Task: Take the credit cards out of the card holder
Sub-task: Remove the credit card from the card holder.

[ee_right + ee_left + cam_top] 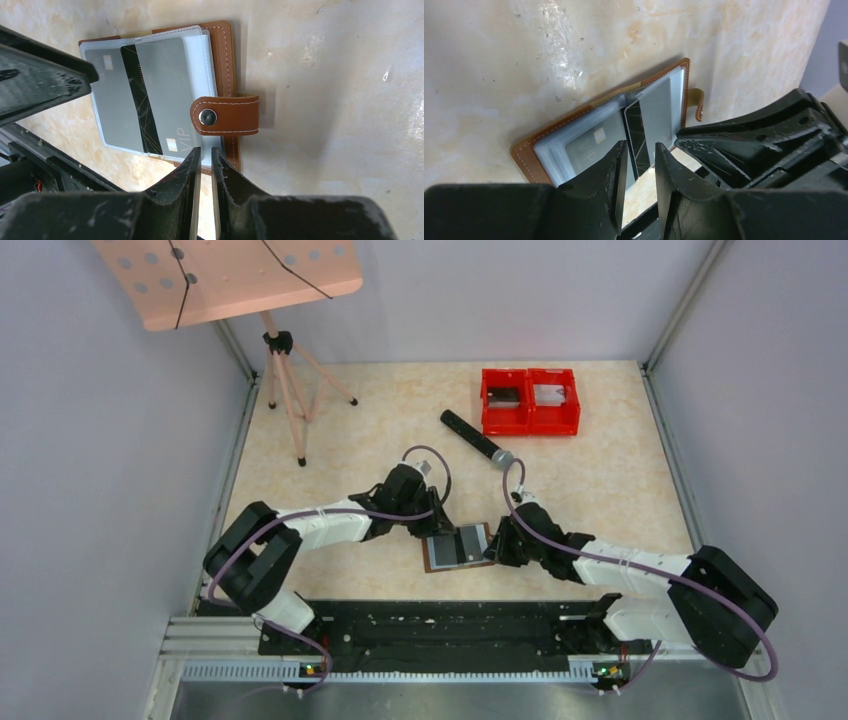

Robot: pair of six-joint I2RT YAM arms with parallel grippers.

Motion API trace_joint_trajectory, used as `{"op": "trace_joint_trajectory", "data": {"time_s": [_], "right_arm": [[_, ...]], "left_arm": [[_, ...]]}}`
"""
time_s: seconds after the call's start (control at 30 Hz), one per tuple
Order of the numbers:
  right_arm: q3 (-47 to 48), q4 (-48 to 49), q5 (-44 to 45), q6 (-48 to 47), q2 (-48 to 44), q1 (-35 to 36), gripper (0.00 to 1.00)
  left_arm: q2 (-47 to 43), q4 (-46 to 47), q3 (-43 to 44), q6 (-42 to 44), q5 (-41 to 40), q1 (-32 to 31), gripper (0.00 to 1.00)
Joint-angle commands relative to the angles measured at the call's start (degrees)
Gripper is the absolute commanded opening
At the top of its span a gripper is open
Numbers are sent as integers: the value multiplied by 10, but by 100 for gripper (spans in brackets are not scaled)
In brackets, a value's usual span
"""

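Note:
The brown card holder [457, 548] lies open and flat on the table between both arms, its tab [225, 116] folded over one edge. Clear sleeves show two grey credit cards [172, 85], one with a black stripe [140, 100], still inside. My left gripper [640, 150] hovers over the holder's far edge, open, with the black stripe [636, 135] visible through the gap and nothing between the fingers. My right gripper [205, 150] is nearly closed, with only a thin slit. Its tips sit on the holder's edge by the tab. I cannot tell whether it pinches anything.
Twin red bins [530, 400] stand at the back right. A black stick-shaped tool [475, 437] lies just behind the grippers. A tripod [290, 390] carrying a pink perforated panel [230, 275] occupies the back left. White walls enclose the table, and the arms' mounting rail [440, 640] runs along the near edge.

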Motion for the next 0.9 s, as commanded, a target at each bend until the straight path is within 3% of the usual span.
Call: {"op": "trace_joint_trajectory", "data": {"time_s": [0.0, 0.33, 0.6, 0.87], "right_arm": [[-7, -2, 4, 6, -14, -3, 14], [81, -22, -64, 2, -83, -3, 14], [94, 34, -69, 0, -20, -2, 11], [47, 63, -41, -3, 46, -14, 9]], "left_arm": [[24, 82, -9, 9, 9, -2, 33], [49, 112, -26, -2, 17, -5, 31], [44, 114, -35, -7, 9, -6, 31], [51, 121, -40, -14, 12, -8, 31]]}}
